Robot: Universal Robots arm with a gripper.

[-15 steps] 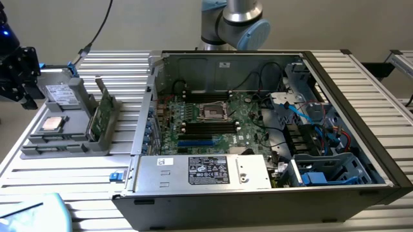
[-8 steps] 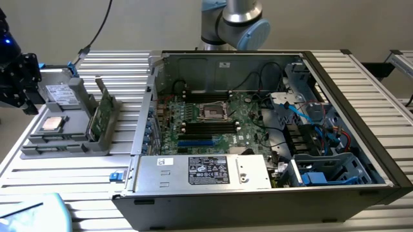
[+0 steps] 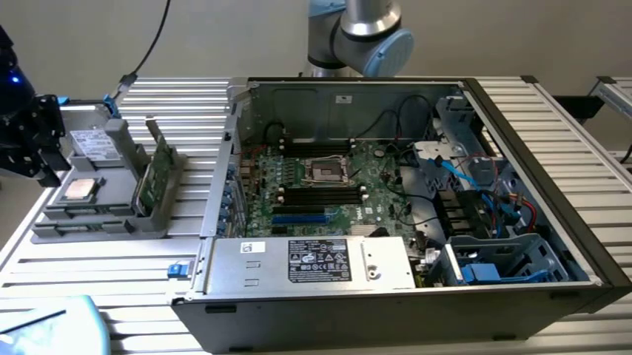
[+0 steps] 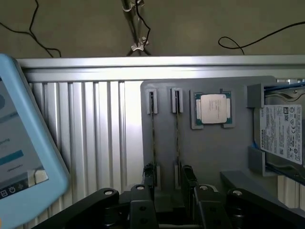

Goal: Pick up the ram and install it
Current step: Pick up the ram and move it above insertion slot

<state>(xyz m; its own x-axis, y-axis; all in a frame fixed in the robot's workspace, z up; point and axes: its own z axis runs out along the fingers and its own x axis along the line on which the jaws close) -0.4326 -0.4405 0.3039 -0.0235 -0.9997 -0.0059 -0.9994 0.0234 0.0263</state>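
Hovering just above the near edge of a grey parts tray (image 4: 209, 157), the black fingers (image 4: 188, 179) stand part open and pinch nothing. Two strips stand on edge in the tray's slots, running straight away from the fingertips. One ram strip (image 4: 177, 129) lines up with the gap between the fingers, close to one of them. The second ram strip (image 4: 152, 133) lines up with the other finger. Whether either finger touches a strip I cannot tell.

Further out from the fingertips, on the side of the strip in the gap, a square silver processor (image 4: 213, 108) sits in its own pocket. Beyond it is a hard drive (image 4: 282, 133) held between brackets. On the opposite side of the fingers a light-blue tablet (image 4: 26, 143) is near, over the slatted metal counter (image 4: 95, 119). The open computer case (image 3: 395, 318), with its motherboard (image 3: 345, 185), stands beside the tray, well apart from the fingers.
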